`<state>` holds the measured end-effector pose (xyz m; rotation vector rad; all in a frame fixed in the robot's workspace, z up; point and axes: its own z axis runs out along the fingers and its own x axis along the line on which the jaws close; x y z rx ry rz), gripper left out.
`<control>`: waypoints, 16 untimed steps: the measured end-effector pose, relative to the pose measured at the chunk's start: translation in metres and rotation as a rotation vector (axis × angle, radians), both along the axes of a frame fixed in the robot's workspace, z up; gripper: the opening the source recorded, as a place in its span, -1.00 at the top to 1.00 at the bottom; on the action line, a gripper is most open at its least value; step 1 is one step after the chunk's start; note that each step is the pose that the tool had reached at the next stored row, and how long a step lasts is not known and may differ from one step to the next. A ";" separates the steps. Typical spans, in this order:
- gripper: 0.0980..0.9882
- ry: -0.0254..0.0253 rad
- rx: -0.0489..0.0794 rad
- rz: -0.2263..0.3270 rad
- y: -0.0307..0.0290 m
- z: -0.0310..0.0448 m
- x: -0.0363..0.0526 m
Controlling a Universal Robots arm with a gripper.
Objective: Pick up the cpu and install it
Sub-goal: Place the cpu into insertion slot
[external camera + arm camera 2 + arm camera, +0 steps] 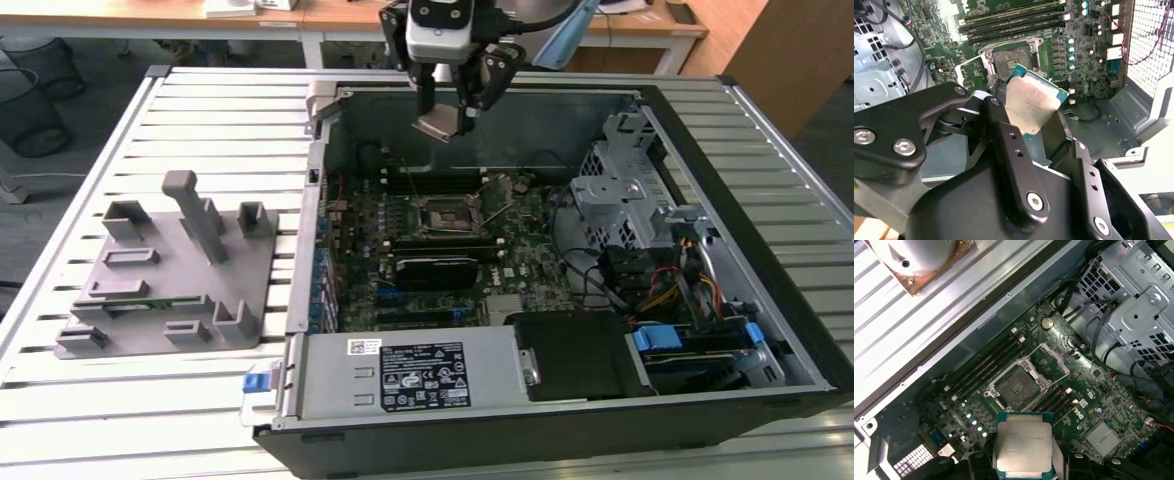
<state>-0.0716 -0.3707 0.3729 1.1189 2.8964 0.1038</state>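
cpu count: one cpu [438, 128], square, with a silvery lid and a thin green rim, seen in both wrist views too [1031, 107] [1024, 445]
gripper count: one gripper [447, 115] with two dark fingers [999, 120], also caught in both wrist views [1029, 119] [1024, 462]
other stuff counted: one open computer case [534, 425], one motherboard [354, 225], one socket [447, 215], two memory banks with one on each side of the socket [989, 362] [1056, 400], one grey fixture block [174, 270] and one slatted table [227, 110]
grip: the fingers are spread wide on the cpu, which is pinched by two opposite edges, so the gap is pretty much one chip wide
contact: nothing but the cpu is touched by the gripper
where the cpu is: it's held up in the air over the far end of the case and clear of the motherboard. In the exterior view it's seen well above the socket and a bit beyond it
socket: its contact field [1016, 387] is exposed, and the metal frame [974, 65] is swung up and open
cpu facing: the metal lid is turned toward both wrist cameras and the underside can't be seen
cpu tilt: in the exterior view it's hung at a slant, not flat to the board, with one corner lowest
long axis: none can really be picked, since the chip is square
fixture block: it's parked on the table at the exterior view's left, well apart from the gripper
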 end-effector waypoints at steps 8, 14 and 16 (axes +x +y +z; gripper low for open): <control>0.04 0.0000 -0.001 -0.106 0.0008 -0.0002 0.0000; 0.04 0.0000 -0.001 -0.214 0.0008 -0.0008 0.0000; 0.04 0.0000 -0.001 -0.250 0.0008 -0.0010 0.0000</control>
